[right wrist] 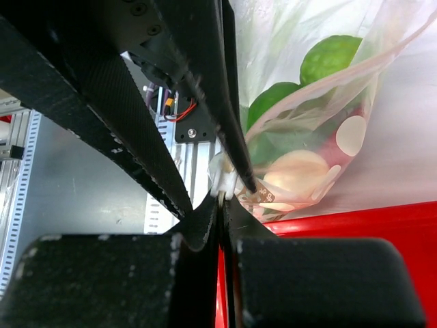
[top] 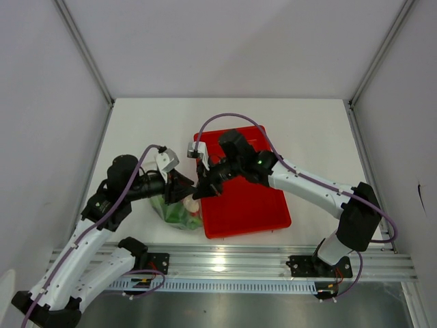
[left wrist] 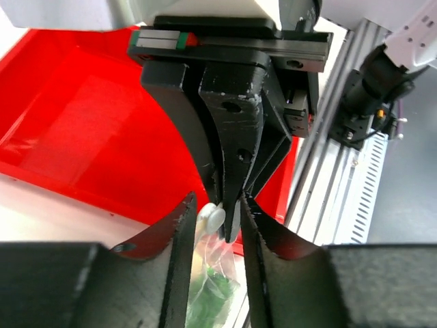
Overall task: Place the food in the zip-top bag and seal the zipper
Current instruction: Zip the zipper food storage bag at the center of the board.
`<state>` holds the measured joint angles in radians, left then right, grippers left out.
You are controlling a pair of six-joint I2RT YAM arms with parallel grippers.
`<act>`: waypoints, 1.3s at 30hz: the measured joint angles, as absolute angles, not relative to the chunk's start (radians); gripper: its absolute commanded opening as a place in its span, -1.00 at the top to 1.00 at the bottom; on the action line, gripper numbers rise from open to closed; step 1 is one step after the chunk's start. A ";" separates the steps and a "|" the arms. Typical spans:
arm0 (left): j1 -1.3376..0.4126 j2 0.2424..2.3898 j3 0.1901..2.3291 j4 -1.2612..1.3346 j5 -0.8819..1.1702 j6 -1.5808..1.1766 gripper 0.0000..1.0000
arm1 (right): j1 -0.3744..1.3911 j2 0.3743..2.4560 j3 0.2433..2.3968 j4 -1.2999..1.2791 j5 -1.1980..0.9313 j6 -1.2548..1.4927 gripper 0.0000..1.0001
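Two grippers meet over the mouth of a clear zip-top bag, beside a red tray.

The left gripper (left wrist: 217, 205) fills the bottom of the view, its two dark curved fingers (left wrist: 179, 260) standing apart. The right gripper (left wrist: 228, 229) points down into the gap between them from above, its black fingers pressed together into one narrow tip. A small pale rounded tab (left wrist: 212, 220) sits just beside that tip, at the top of the zip-top bag (left wrist: 225, 270), through which green food (left wrist: 213, 297) shows. The red tray (left wrist: 75, 137) lies behind on the left. A ribbed aluminium rail (left wrist: 334, 184) runs along the right.
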<state>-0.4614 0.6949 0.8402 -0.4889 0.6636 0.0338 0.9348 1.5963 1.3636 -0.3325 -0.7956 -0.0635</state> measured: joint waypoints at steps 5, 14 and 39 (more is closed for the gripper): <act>-0.456 0.696 0.826 -0.478 0.717 0.034 0.48 | 0.935 1.596 1.364 -0.354 -0.804 -0.068 1.00; -0.452 0.701 0.822 -0.480 0.728 0.034 0.21 | 0.933 1.596 1.364 -0.371 -0.820 -0.083 1.00; -0.452 0.693 0.811 -0.497 0.686 0.026 0.39 | 0.925 1.596 1.364 -0.369 -0.821 -0.084 1.00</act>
